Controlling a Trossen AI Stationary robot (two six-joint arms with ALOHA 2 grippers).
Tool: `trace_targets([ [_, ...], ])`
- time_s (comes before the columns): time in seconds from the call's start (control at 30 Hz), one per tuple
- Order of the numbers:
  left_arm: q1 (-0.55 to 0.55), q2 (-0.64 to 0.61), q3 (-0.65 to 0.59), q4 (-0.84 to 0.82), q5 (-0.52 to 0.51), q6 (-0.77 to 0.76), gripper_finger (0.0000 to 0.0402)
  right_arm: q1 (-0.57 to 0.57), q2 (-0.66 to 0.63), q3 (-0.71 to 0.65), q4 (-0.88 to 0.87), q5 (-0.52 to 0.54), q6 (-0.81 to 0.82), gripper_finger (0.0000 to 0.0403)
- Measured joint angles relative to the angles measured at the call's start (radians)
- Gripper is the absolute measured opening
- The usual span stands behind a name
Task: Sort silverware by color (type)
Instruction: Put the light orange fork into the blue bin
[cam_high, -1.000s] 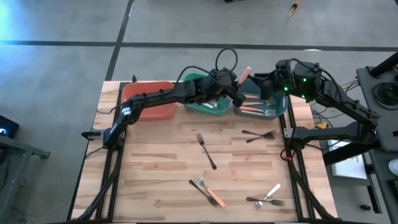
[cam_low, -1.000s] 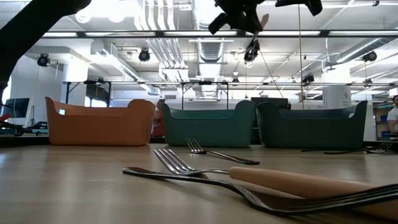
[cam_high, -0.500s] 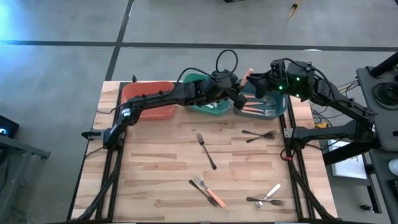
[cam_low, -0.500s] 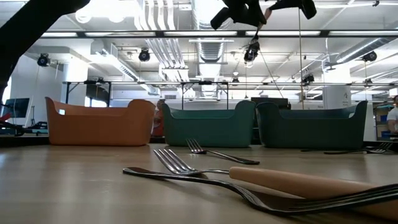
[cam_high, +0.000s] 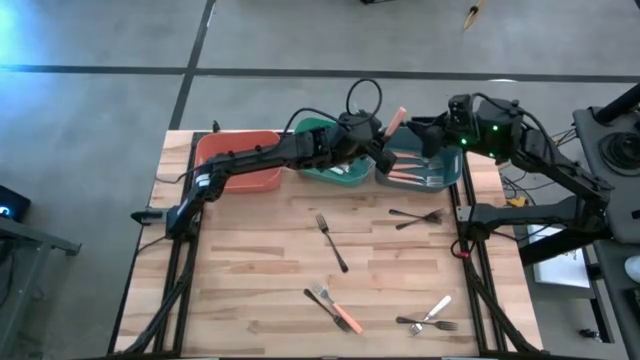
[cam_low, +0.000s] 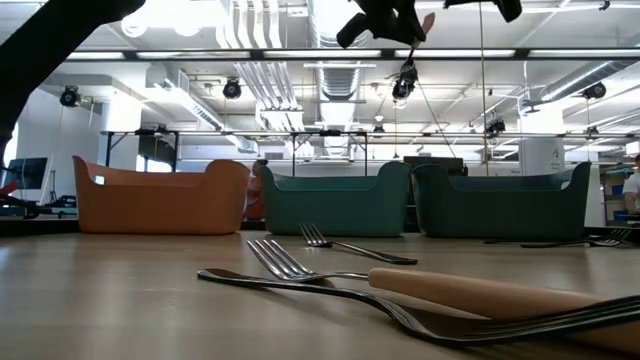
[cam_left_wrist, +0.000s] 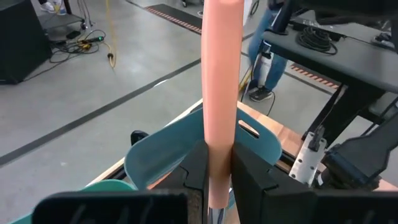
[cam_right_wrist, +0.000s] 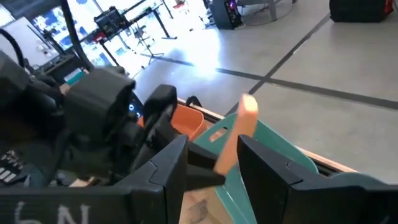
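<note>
The orange-handled fork (cam_high: 397, 120) stands upright above the gap between the green bin (cam_high: 318, 128) and teal bin (cam_high: 455, 170), clamped in the left gripper (cam_high: 383, 150). The right gripper (cam_high: 416, 128) hovers just beside it, fingers apart, holding nothing. Seven forks lie loose on the table (cam_high: 250, 270). No writing is readable.
</note>
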Motion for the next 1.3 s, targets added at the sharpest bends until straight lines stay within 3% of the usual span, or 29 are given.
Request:
trace_targets([
  [0.7,-0.047,-0.002,0.0,0.075,0.045,0.0,0.0026,0.0,0.052,0.0,-0.019,0.005,-0.026,0.0129],
  [0.97,-0.045,-0.002,0.0,0.072,0.077,0.015,0.0027,0.001,0.05,0.0,-0.01,-0.013,-0.049,0.004],
  [1.17,-0.045,-0.003,-0.001,0.075,0.121,0.016,0.0103,0.0,0.051,0.02,-0.036,-0.029,-0.097,0.004],
  [1.3,-0.046,-0.007,-0.001,0.053,0.131,0.052,0.0154,0.0,0.057,0.073,-0.151,0.085,-0.181,0.004],
])
